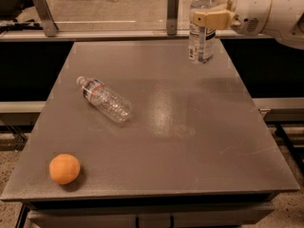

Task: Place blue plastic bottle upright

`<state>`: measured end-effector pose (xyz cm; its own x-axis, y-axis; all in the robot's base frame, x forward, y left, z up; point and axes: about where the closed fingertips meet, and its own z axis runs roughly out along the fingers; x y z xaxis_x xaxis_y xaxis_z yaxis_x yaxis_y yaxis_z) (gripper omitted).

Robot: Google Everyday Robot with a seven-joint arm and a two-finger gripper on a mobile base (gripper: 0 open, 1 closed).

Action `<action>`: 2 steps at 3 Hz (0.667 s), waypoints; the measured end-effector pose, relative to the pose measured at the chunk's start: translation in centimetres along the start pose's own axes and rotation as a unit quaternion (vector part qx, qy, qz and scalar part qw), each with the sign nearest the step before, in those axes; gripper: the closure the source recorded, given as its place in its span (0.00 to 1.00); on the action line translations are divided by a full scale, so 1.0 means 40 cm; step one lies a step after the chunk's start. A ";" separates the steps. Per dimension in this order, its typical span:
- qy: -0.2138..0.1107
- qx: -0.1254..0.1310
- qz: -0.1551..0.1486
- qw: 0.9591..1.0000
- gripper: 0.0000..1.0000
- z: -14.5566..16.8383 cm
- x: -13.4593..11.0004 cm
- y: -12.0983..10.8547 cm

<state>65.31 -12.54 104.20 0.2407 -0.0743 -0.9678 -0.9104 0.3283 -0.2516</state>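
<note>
The blue plastic bottle (200, 42) hangs upright at the back right of the grey table (190, 141), with its base well above the surface. It has a white cap and a white label with dark markings. My gripper (205, 6) reaches in from the right and is shut on the bottle's upper part. One tan finger (211, 19) crosses in front of the bottle and the other is behind it.
A clear ribbed bottle (104, 99) with a red-and-blue band lies on its side at the left middle. An orange (64, 168) sits near the front left corner. Metal posts (173, 12) and a rail run behind the table's back edge.
</note>
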 end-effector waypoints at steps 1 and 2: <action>-0.049 -0.020 -0.064 0.997 1.00 -0.008 0.007 -0.005; -0.063 -0.025 -0.120 0.990 1.00 -0.028 0.024 -0.007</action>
<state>65.44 -13.76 103.34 0.4897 -0.0257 -0.8715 -0.8365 0.2682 -0.4779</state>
